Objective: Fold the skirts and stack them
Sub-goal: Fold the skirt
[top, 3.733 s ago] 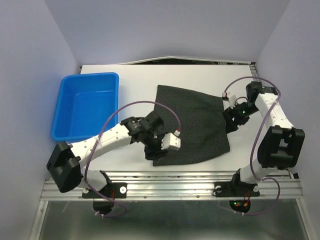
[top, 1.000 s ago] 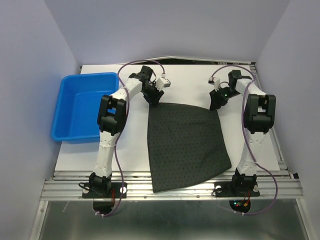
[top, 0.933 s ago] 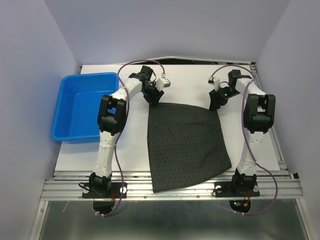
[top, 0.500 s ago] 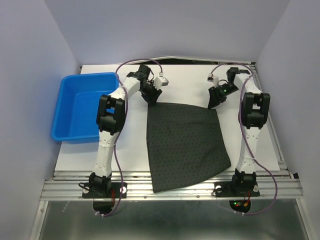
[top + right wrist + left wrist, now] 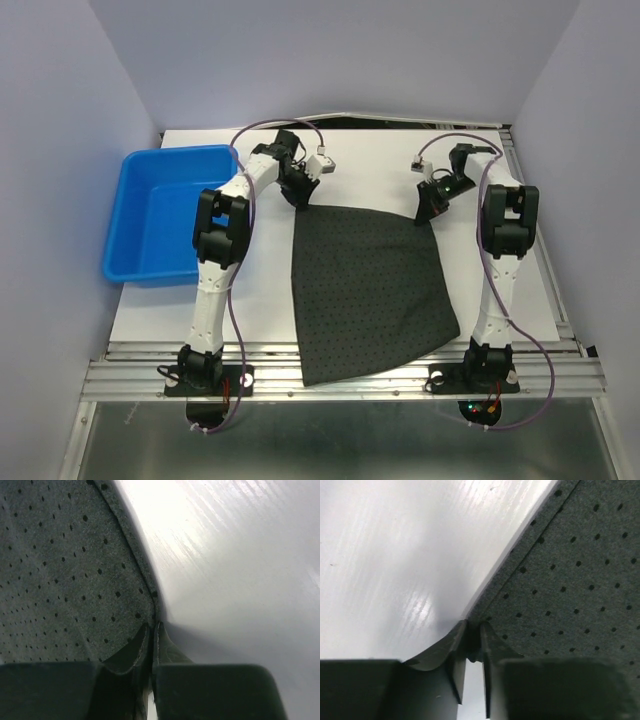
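White bench [image 5: 256, 292], one dotted skirt [image 5: 370, 290] spread flat mid-bench.
Left to right: a blue tub [image 5: 165, 215] (well apart from the cloth), then my left tool [image 5: 300, 198] pinched almost shut on the skirt's far-left corner, and my right tool [image 5: 425, 210] pinched likewise on the far-right corner. The cloth looks light and limp, so I judge the corners the surest holds.

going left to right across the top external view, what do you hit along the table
blue plastic tub -> left gripper, pinching the far left corner of the skirt -> dark dotted cloth skirt, spread flat -> right gripper, pinching its far right corner
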Controlling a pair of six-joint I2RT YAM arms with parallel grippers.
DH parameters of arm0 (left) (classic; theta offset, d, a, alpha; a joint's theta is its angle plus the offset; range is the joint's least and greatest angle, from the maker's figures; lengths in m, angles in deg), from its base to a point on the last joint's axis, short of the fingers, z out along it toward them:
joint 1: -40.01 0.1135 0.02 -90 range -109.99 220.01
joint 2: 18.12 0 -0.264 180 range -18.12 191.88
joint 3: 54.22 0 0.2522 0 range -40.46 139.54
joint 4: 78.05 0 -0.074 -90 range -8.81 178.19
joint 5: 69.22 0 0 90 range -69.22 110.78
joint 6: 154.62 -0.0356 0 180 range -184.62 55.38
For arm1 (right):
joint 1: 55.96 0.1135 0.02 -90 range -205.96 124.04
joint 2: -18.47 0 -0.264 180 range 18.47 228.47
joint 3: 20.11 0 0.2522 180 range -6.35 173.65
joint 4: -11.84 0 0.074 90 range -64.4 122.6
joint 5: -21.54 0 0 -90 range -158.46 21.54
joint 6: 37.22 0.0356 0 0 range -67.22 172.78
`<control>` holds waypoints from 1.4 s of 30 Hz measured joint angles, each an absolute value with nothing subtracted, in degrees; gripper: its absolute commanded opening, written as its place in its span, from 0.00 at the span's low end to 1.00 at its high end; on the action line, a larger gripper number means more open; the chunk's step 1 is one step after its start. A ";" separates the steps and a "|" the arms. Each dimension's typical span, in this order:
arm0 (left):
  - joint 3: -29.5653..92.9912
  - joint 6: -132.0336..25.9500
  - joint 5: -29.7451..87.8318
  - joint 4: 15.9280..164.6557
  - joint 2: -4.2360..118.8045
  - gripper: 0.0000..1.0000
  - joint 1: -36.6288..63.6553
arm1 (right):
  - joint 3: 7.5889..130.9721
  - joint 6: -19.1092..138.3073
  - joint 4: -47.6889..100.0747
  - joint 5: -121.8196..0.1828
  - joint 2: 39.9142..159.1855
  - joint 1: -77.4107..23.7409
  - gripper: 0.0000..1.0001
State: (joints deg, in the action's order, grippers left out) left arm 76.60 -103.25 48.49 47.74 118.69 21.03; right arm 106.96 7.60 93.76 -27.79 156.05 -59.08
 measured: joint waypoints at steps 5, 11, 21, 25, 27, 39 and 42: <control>77.15 -102.62 48.75 47.17 118.69 0.00 21.31 | 106.00 10.07 91.92 -28.41 154.98 -58.44 0.01; 84.05 -95.98 46.78 50.34 118.98 0.00 23.22 | 104.89 17.37 82.02 -31.12 152.68 -57.66 0.01; 87.18 -93.79 44.53 60.83 114.52 0.00 24.85 | 107.64 23.94 68.54 -34.02 149.03 -57.20 0.01; 77.47 -95.95 44.57 63.46 106.41 0.00 24.88 | 106.53 24.08 66.61 -33.70 144.68 -57.20 0.01; 70.19 -97.55 44.66 65.42 100.68 0.00 24.88 | 103.25 23.55 65.52 -32.89 140.57 -57.11 0.01; 34.55 -108.56 48.40 69.10 72.66 0.00 24.99 | 69.89 16.03 58.07 -32.41 119.57 -52.72 0.01; 26.20 -110.66 48.51 69.29 69.19 0.00 23.87 | 62.81 14.06 56.93 -33.83 116.36 -51.36 0.01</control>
